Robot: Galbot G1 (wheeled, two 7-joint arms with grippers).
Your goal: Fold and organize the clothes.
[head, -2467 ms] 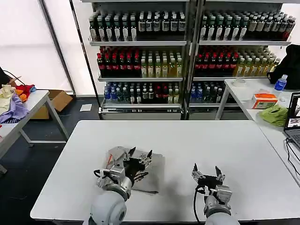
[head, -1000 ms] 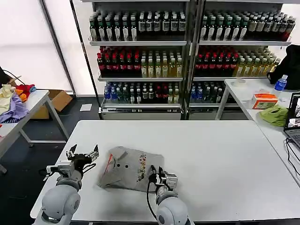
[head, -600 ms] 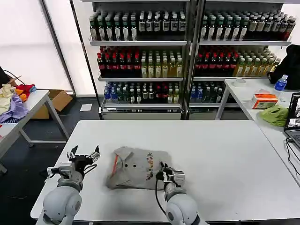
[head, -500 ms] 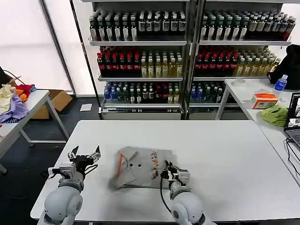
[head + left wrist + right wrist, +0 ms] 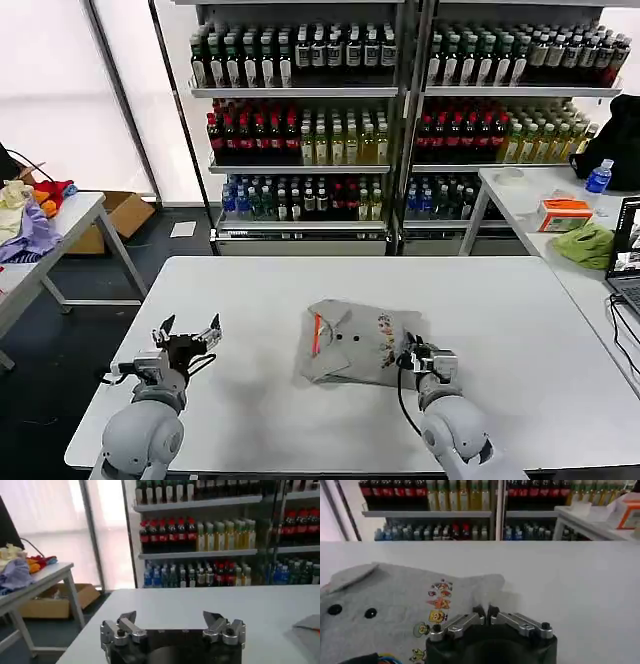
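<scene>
The light grey T-shirt [image 5: 358,343] lies folded into a compact packet on the white bench [image 5: 500,310], a little right of the middle, its small printed graphic facing up near the right-hand edge. It reads as light, soft cotton: limp, with no stiffness to carry its own shape, so a pull at one point is likely to drag the layers along the smooth top and let the fold slide open or bunch. The surest hold is probably a pinch through all the layers at a hem or corner, kept low against the bench instead of lifted high. The right pincer [image 5: 487,617] sits at the packet's near right edge, its fingers drawn together on the cloth just beside the graphic, forearm reaching in low from the near side of the bench. The left pincer [image 5: 186,336] hangs well apart from the shirt, over the bench's left side, level and facing forward, its fingers [image 5: 126,619] spread wide with nothing between them
</scene>
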